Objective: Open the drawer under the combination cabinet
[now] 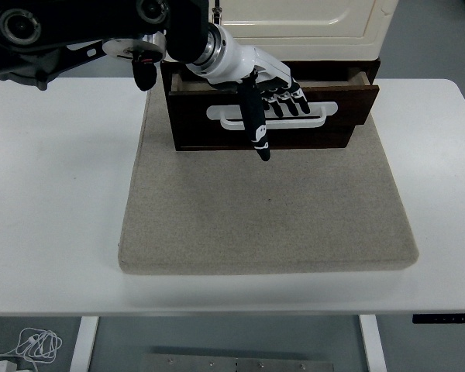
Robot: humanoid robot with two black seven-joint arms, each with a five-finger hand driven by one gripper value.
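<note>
Head view. White counter [54, 194] carries a beige felt-like mat [267, 209], square-cut, lying centred and reaching close to the near edge.

At the mat's far edge stands the combination cabinet [302, 19]: cream upper body with a panelled door, dark brown base beneath.

Drawer [349, 108] in that brown base is partly pulled out. Its front panel stands forward of the base, and a strip of the interior shows behind the panel's top edge, clearest at the right corner. The front panel bears a long white handle [325, 116], horizontal, slotted.

Left robot hand [267, 89] enters from the upper left on a black arm with a white wrist section. It lies over the drawer front at the handle's middle. Four fingers [293, 101] point down at the handle, tips in or at the slot. The thumb [256, 128] points straight down across the panel, its tip past the drawer's lower edge and over the mat. State: open at the handle.

Right arm: not visible.

Below the counter, left: a coil of white cable [31, 345] on the floor.
</note>
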